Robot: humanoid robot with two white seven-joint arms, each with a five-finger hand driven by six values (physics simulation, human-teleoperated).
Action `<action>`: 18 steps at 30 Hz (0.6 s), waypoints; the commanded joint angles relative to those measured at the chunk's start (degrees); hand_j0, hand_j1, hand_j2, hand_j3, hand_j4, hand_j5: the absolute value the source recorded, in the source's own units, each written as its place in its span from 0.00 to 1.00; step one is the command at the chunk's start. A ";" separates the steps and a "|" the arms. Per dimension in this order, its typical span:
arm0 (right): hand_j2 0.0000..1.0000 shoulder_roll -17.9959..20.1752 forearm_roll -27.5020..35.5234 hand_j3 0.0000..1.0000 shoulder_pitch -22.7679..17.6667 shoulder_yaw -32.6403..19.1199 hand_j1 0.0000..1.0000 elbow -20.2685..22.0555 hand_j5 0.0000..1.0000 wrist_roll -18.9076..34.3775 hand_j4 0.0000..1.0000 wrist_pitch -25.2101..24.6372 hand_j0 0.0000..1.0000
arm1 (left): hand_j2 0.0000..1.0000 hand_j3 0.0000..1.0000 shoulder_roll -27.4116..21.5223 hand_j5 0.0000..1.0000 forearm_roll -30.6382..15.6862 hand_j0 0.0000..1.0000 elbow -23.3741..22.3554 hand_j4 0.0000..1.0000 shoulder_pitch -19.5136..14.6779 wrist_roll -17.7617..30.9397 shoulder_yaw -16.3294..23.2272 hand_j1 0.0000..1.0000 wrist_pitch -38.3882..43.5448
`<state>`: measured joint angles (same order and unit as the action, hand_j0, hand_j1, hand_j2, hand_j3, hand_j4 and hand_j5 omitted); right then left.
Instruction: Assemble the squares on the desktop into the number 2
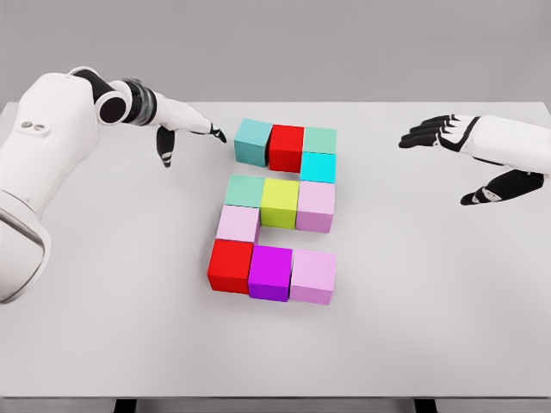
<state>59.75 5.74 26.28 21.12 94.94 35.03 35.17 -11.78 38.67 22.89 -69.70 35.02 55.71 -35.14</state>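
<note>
On the pale grey desk [129,327] the coloured cubes lie packed together in the middle, forming a blocky figure 2. Nearest is the bottom row: a red cube [230,265] on the left, a purple cube [270,272] touching it, and a pink cube [312,276] on the right end. Just behind the red one sits a lone pale pink cube [238,223], linking up to the middle row. That row runs from a mint green cube [244,191] on the left through a yellow-green cube [280,202] to a lilac cube [316,206] on the right. Behind the lilac one a cyan cube [318,166] carries the shape up to the far row: a teal cube [253,141], a second red cube [287,147] and a light green cube [320,139].

Neither arm touches the cubes. The left arm bends in from the near left, its bulky white shoulder low, forearm reaching toward the far row; the left hand [176,125] hangs above the desk just left of the teal cube, fingers spread loosely, holding nothing. The right hand [469,146] hovers well to the right of the far row, palm facing inward, dark fingers apart and thumb dropped below, also empty.
</note>
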 commanded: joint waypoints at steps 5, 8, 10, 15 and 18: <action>1.00 -0.42 0.41 1.00 0.09 -0.02 1.00 0.16 1.00 -0.03 1.00 -0.17 1.00 | 1.00 1.00 0.09 1.00 -0.18 1.00 0.05 1.00 0.00 -0.02 -0.26 1.00 0.14; 1.00 -0.51 0.41 1.00 0.26 -0.02 1.00 -0.10 1.00 -0.03 1.00 -0.17 1.00 | 1.00 1.00 0.09 1.00 -0.18 1.00 0.05 1.00 0.00 -0.02 -0.26 1.00 0.14; 1.00 -0.69 0.41 1.00 0.26 -0.02 1.00 -0.10 1.00 -0.03 1.00 -0.17 1.00 | 1.00 1.00 -0.52 1.00 -1.40 1.00 0.66 1.00 -0.09 -0.02 -0.26 1.00 0.14; 1.00 -0.69 0.41 1.00 0.26 -0.02 1.00 0.16 1.00 -0.03 1.00 -0.17 1.00 | 1.00 1.00 -2.63 1.00 -4.66 1.00 2.51 1.00 -0.18 -0.02 -0.08 1.00 0.14; 1.00 -0.69 0.41 1.00 0.44 -0.02 1.00 0.16 1.00 -0.03 1.00 -0.17 1.00 | 1.00 1.00 -2.63 1.00 -4.66 1.00 2.51 1.00 -0.09 -0.02 0.01 1.00 0.14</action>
<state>59.00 5.74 26.81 21.11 95.07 35.03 35.17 -14.21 34.54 25.24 -69.70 35.02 55.92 -35.14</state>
